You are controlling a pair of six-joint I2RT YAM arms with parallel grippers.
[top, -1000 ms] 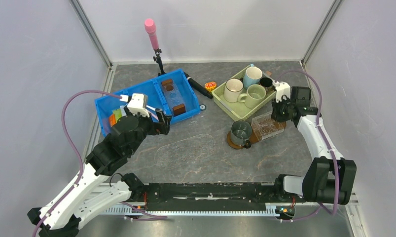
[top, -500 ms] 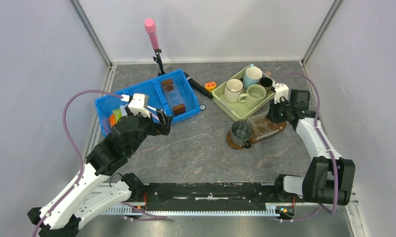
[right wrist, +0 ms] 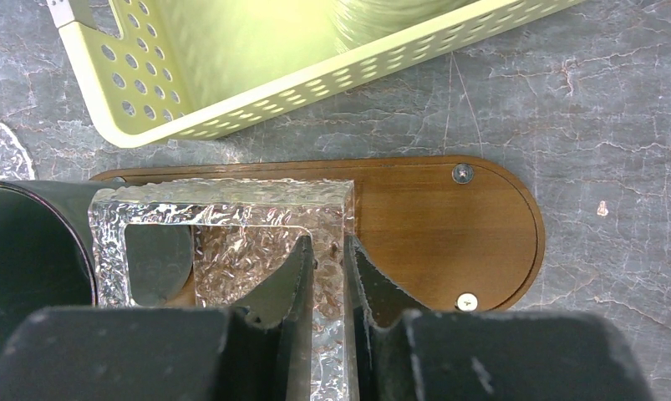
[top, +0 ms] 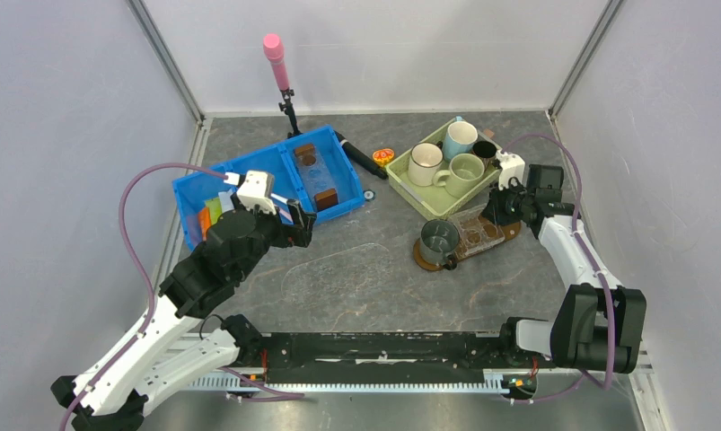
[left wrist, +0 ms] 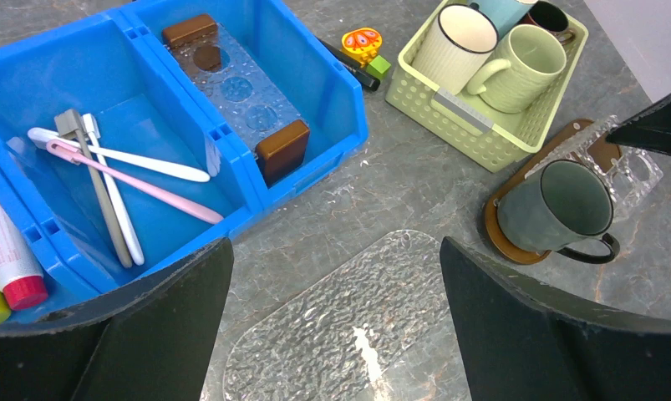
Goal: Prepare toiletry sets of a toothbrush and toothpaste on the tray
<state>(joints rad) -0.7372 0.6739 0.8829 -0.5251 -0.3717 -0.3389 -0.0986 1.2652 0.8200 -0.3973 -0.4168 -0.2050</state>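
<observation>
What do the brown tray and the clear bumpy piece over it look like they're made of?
Brown tray: looks like wood with a smooth satin finish; faint grain shows in the warm brown surface. Clear piece: acrylic or glass, can't tell which; it is see-through and glossy, with a rippled surface.

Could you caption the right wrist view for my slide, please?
Right gripper pinching a clear textured holder over the wooden tray.

Blue bin (left wrist: 315, 58), green basket (left wrist: 515, 146), clear holder (right wrist: 223, 196), perhaps a microphone (top: 274, 49) behind.
</observation>
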